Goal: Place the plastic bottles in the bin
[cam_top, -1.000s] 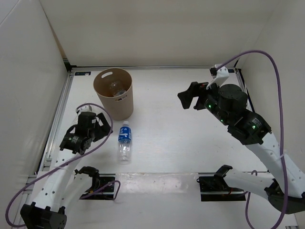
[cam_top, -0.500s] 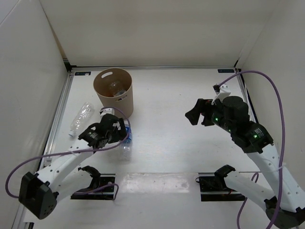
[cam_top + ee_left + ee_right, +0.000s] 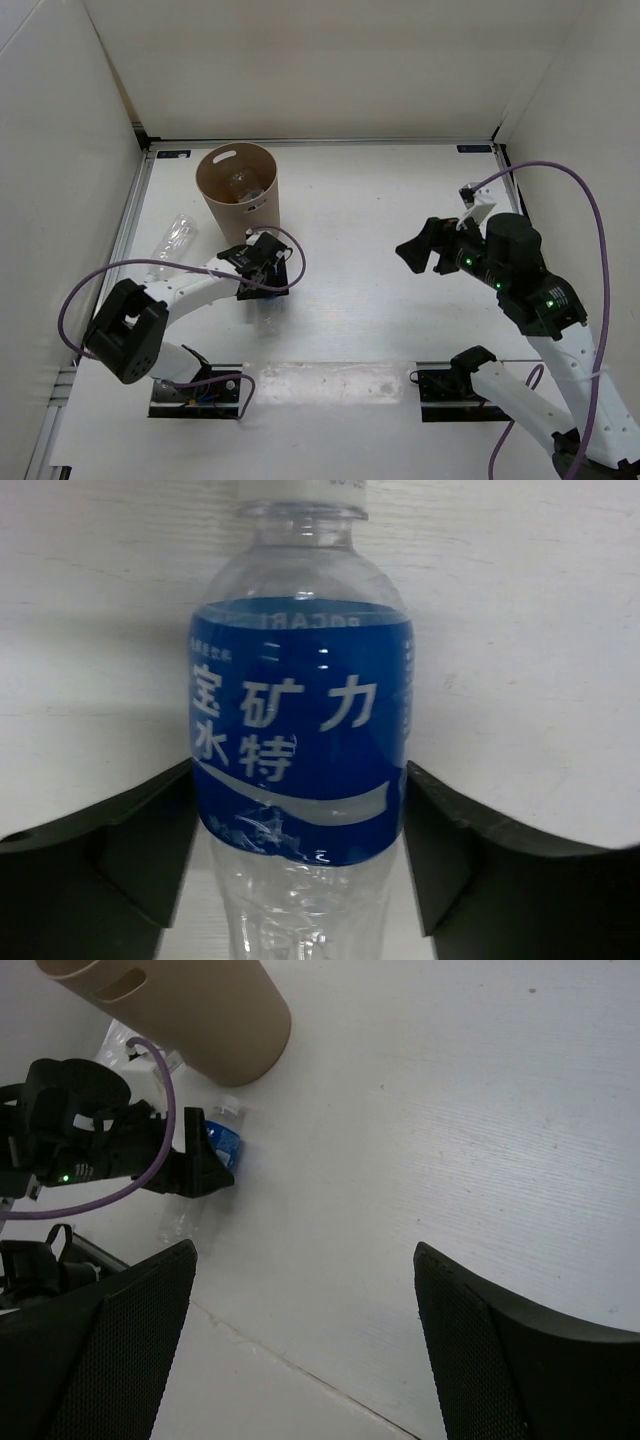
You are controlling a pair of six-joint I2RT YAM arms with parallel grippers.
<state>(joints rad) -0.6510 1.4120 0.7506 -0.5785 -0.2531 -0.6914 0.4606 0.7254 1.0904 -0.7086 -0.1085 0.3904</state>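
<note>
The blue-label bottle (image 3: pixel 300 730) with a white cap lies on the table in front of the bin (image 3: pixel 238 200). My left gripper (image 3: pixel 264 268) is low over it, open, with one finger (image 3: pixel 140 860) on each side of the label, close against it. The bottle barely shows under the gripper in the top view (image 3: pixel 267 299). A plain clear bottle (image 3: pixel 171 239) lies left of the bin, and another clear bottle (image 3: pixel 245 184) lies inside the bin. My right gripper (image 3: pixel 424 246) is open and empty, raised over the right half of the table. No orange bottle is in view.
White walls close in the table at the left, back and right. A purple cable (image 3: pixel 285 250) loops over the left gripper. Two black arm mounts (image 3: pixel 452 385) sit at the near edge. The right wrist view shows the bin (image 3: pixel 180 1010) and left gripper (image 3: pixel 195 1172).
My left arm swung right and down onto the blue-label bottle, uncovering the plain clear bottle. My right gripper drew back toward the right and nearer.
</note>
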